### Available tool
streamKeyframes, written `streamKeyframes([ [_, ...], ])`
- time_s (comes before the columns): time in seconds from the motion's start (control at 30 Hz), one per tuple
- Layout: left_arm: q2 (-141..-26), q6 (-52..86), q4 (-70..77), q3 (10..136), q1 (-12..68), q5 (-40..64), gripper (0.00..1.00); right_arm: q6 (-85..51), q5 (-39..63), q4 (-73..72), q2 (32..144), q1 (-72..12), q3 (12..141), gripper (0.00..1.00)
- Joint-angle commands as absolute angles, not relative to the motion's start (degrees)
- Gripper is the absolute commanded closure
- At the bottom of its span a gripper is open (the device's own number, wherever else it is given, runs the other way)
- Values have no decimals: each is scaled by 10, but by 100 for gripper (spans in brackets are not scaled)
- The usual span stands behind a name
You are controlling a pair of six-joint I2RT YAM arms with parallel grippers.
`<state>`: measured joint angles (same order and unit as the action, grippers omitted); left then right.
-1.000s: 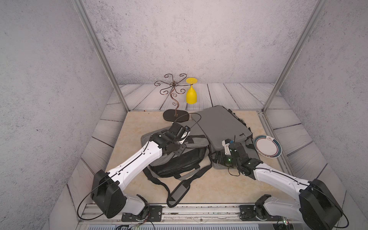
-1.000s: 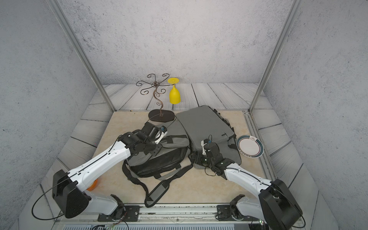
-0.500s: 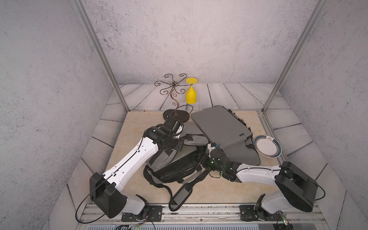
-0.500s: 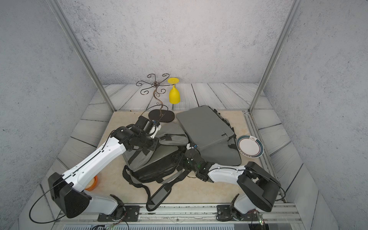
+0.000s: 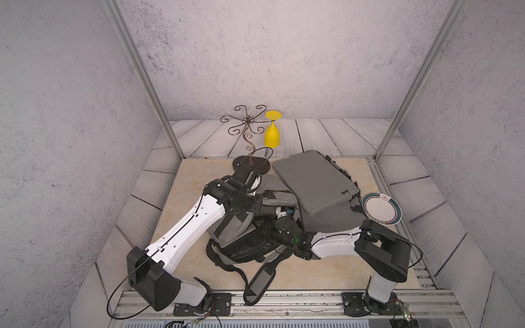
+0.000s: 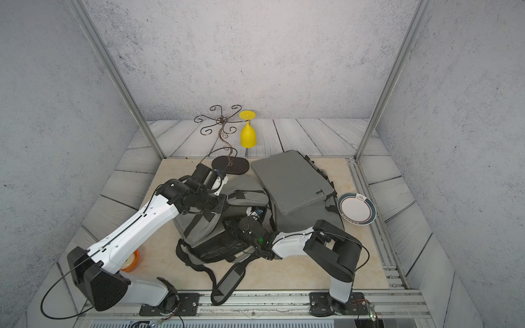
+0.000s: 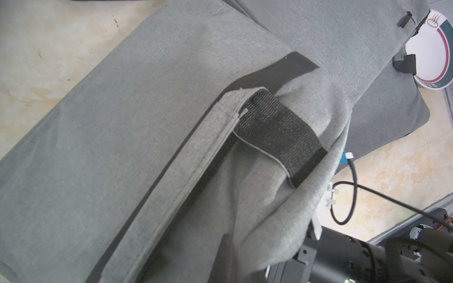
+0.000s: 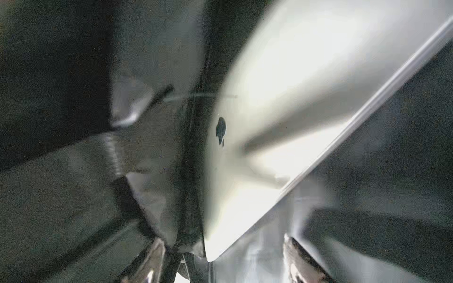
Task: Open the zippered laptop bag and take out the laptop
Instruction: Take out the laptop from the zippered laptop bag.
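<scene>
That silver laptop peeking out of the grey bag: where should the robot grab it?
Probably the bare corner of the laptop at the mouth of the grey bag, coming in through the opening. It is a thin flat slab, the rest under fabric, so the right gripper, jaws open, should straddle the edge, one finger per face.

The right end effector [image 6: 235, 225] reaches into the open grey laptop bag [image 6: 194, 227], tips hidden; the left end effector [image 6: 221, 205] seems to grip its raised flap [image 6: 247, 196].
</scene>
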<state>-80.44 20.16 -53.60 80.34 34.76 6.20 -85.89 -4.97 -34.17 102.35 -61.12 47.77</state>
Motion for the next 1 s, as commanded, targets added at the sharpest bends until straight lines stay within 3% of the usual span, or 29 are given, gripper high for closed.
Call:
streamKeyframes([
  [0.0,-773,223,-510,826,346,82,100,-904,-67,-328,1062,-620,484,23],
  [0.7,-749,270,-507,795,347,165,100,-943,-88,-527,1198,-609,531,36],
  [0.97,-744,281,-507,779,347,171,100,-939,-82,-625,1251,-606,563,57],
])
